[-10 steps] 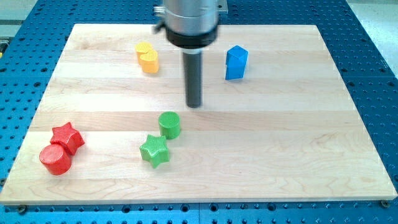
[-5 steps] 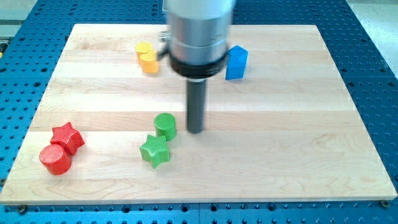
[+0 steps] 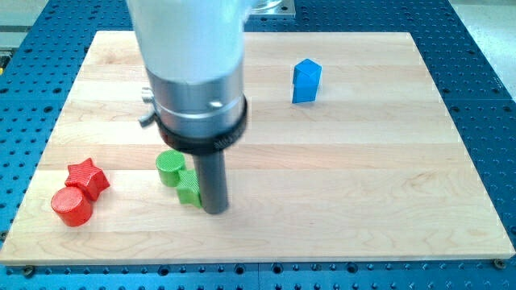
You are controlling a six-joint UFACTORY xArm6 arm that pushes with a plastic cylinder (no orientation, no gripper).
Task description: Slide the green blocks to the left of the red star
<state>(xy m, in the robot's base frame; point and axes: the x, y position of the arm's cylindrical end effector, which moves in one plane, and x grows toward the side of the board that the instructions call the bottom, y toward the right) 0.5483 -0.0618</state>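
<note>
The tip [image 3: 214,210] presses the green star's [image 3: 188,191] right side, seemingly touching; the green cylinder [image 3: 169,167] sits beside it. Both lie right of the red star [image 3: 87,177], so most pushing remains.

green star [image 3: 188,190] half hidden behind the rod, arm body cut off at the view's top

A red round block [image 3: 72,207] sits near the wooden board's [image 3: 363,177] left bottom corner. A blue block [image 3: 305,81] stands far away, near the top right.
</note>
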